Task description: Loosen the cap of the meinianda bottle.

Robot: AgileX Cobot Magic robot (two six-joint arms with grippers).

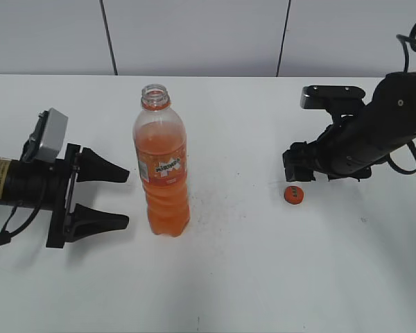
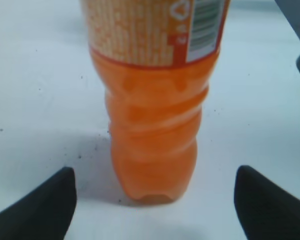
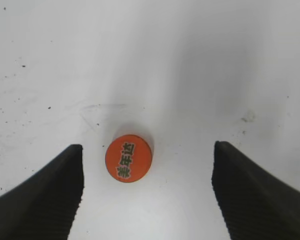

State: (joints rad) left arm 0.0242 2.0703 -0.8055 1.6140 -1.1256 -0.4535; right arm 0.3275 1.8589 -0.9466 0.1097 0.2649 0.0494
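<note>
**Cap off, lying on the worktop**

The bottle (image 1: 161, 163) stands upright on the white worktop (image 1: 249, 277). Its mouth is open, with no cap on it. The orange cap (image 1: 294, 195) lies flat on the worktop, well apart from the bottle, on the right. The left hand (image 1: 118, 198) is spread wide, just beside the bottle, not touching it. The right hand (image 3: 147, 195) is spread wide too, over the cap, not touching it.
</note>
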